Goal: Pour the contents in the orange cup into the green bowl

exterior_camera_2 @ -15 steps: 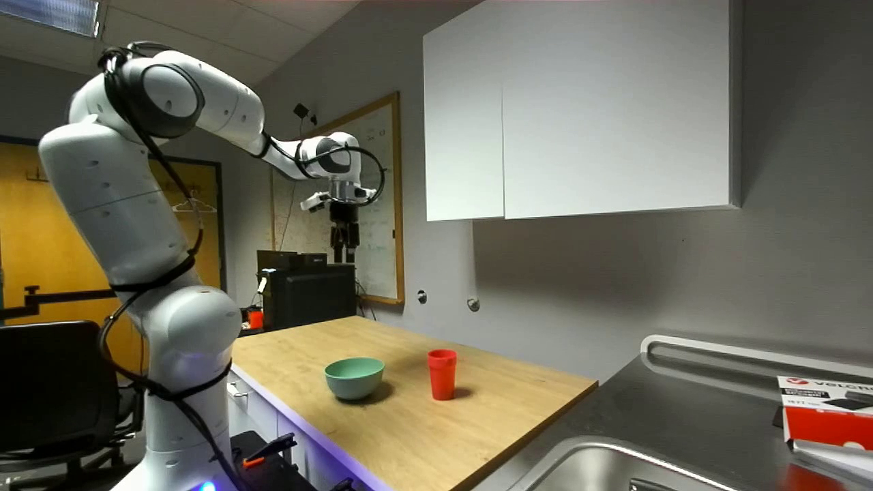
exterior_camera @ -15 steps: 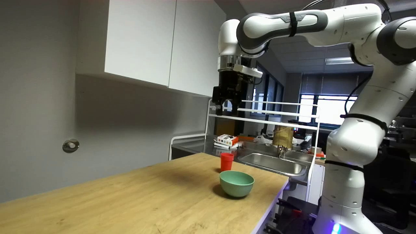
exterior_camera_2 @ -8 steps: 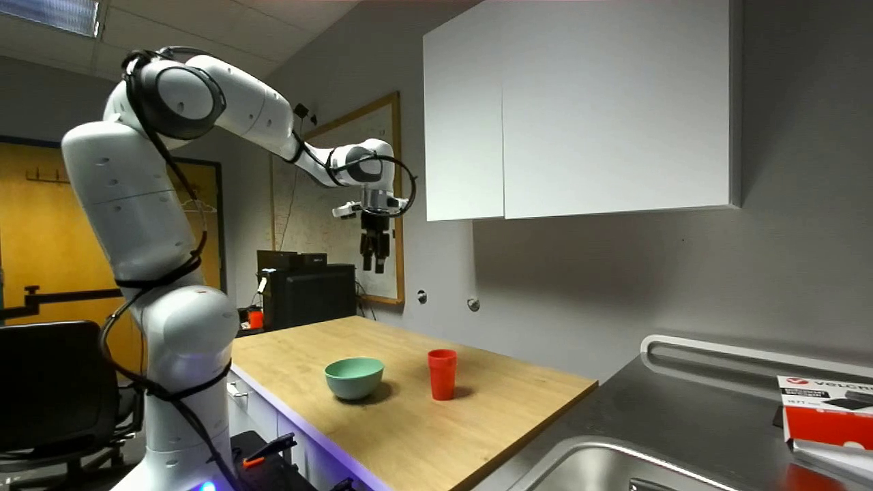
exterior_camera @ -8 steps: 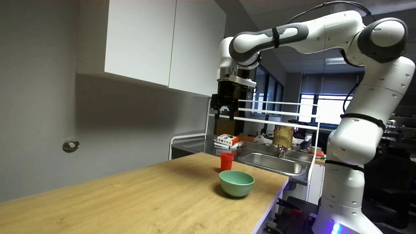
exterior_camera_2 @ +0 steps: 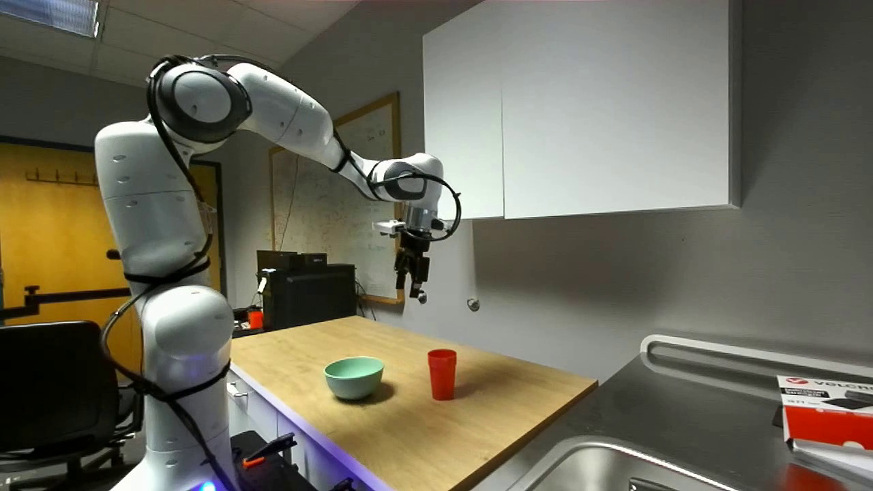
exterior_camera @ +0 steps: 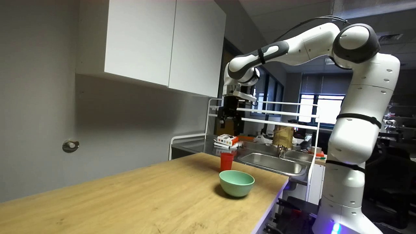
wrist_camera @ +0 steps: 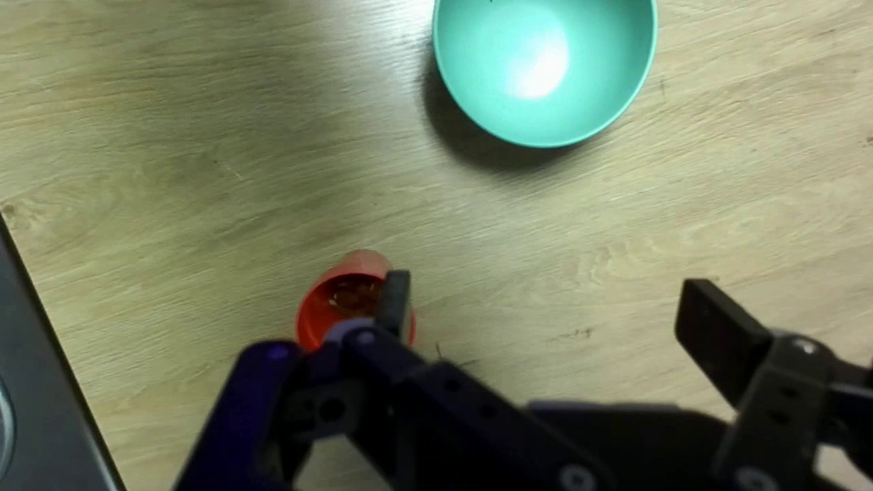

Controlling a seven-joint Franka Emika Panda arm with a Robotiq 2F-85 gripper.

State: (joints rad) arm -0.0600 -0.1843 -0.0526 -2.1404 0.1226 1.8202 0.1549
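The orange cup stands upright on the wooden tabletop in both exterior views [exterior_camera: 226, 161] [exterior_camera_2: 442, 375]. In the wrist view the cup [wrist_camera: 317, 317] shows small dark pieces inside, and a finger partly covers it. The green bowl stands beside the cup in both exterior views [exterior_camera: 237, 188] [exterior_camera_2: 354, 389]. In the wrist view the bowl [wrist_camera: 477, 88] is at the top and its visible inside looks bare. My gripper [wrist_camera: 545, 300] is open with nothing between its fingers. It hangs well above the table in both exterior views [exterior_camera: 230, 128] [exterior_camera_2: 409, 290].
A white wall cupboard [exterior_camera: 139, 42] hangs over the back of the wooden table [exterior_camera: 146, 195]. A metal sink [exterior_camera: 273, 164] and a white rack [exterior_camera: 276, 123] are past the table's end. A red-white box [exterior_camera_2: 829, 416] lies on the dark counter.
My gripper has come down and, in an exterior view, moved right toward the cup, tilting slightly. It stays open. The cup and the bowl have not moved.
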